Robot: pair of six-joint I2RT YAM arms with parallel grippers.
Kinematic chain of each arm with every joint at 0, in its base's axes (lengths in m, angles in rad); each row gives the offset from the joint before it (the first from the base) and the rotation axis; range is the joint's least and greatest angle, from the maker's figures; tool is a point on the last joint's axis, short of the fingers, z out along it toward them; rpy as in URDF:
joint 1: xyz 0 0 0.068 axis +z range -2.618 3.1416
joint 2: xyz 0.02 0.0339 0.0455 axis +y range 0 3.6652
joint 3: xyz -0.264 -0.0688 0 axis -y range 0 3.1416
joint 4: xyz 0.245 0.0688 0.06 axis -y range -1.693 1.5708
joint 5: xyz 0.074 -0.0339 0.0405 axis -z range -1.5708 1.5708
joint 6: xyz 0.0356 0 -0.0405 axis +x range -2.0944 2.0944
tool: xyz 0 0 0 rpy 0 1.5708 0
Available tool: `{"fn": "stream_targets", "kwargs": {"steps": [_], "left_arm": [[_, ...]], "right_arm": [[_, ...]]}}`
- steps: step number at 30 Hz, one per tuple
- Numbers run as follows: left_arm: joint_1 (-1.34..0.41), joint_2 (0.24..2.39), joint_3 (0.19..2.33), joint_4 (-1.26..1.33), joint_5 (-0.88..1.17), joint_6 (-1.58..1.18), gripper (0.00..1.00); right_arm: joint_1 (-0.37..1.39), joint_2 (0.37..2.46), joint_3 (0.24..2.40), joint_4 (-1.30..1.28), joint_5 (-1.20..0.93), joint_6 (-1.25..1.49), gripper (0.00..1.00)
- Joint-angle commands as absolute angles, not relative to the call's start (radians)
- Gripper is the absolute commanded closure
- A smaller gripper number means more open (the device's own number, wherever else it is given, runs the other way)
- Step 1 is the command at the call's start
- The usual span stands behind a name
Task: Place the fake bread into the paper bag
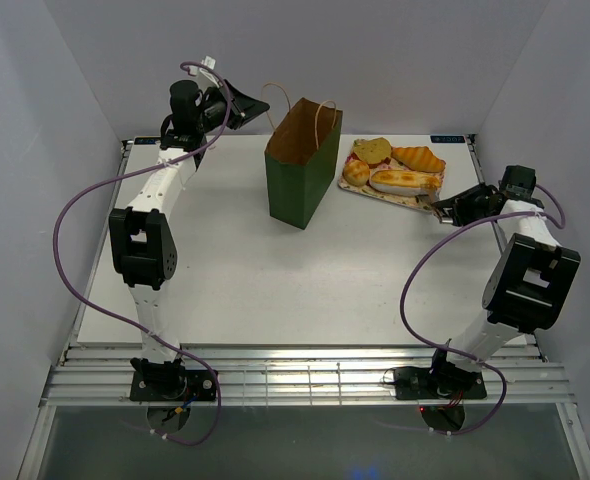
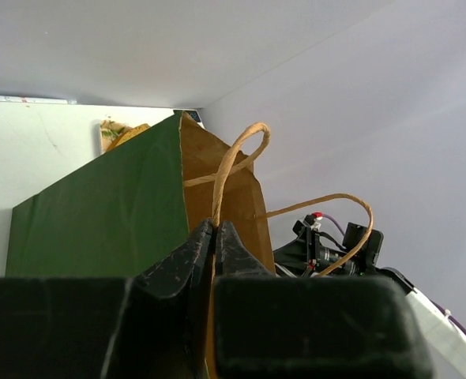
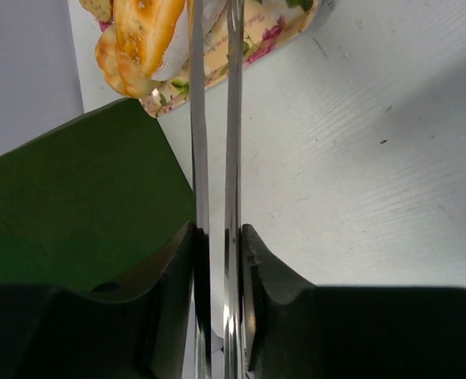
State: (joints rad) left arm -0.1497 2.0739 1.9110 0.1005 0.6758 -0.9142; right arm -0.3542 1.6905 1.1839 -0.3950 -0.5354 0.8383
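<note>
Your paper bag (image 1: 300, 185) stands upright mid-table. The left gripper (image 2: 216, 237) is clamped on its handle (image 2: 241, 154), likely to steady the mouth. The fake bread (image 1: 400, 170) waits on the floral tray (image 1: 415, 200) just beside the bag. Your right gripper (image 3: 217, 233) squeezes metal tongs (image 3: 233, 118) together, and their tips reach the tray.

paper bag (image 1: 300, 180) upright mid-table (image 1: 275, 290), fake bread (image 1: 395, 168) on tray (image 1: 412, 202) right of it

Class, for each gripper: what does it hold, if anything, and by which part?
Left gripper: the paper bag, pinched at its top by a loop handle. Right gripper: metal tongs, clamped across both arms, tips toward the fake bread.
</note>
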Motion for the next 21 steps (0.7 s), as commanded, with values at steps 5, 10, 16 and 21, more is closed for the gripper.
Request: {"fn": "stream_targets", "kwargs": {"steps": [5, 10, 16, 21], "left_arm": [[-0.143, 2.008, 1.882, 0.078, 0.675, -0.902, 0.86], [-0.143, 1.994, 1.85, 0.081, 0.667, -0.904, 0.87], [-0.143, 1.982, 1.838, 0.063, 0.654, -0.91, 0.91], [-0.141, 1.973, 1.838, 0.054, 0.653, -0.905, 0.92]], "right_arm": [[-0.37, 1.664, 1.235, -0.374, -0.554, 0.871, 0.85], [-0.37, 1.617, 1.268, -0.452, -0.552, 0.884, 0.92], [-0.37, 1.569, 1.321, -0.567, -0.549, 0.85, 0.92], [-0.37, 1.543, 1.425, -0.67, -0.543, 0.796, 0.92]]}}
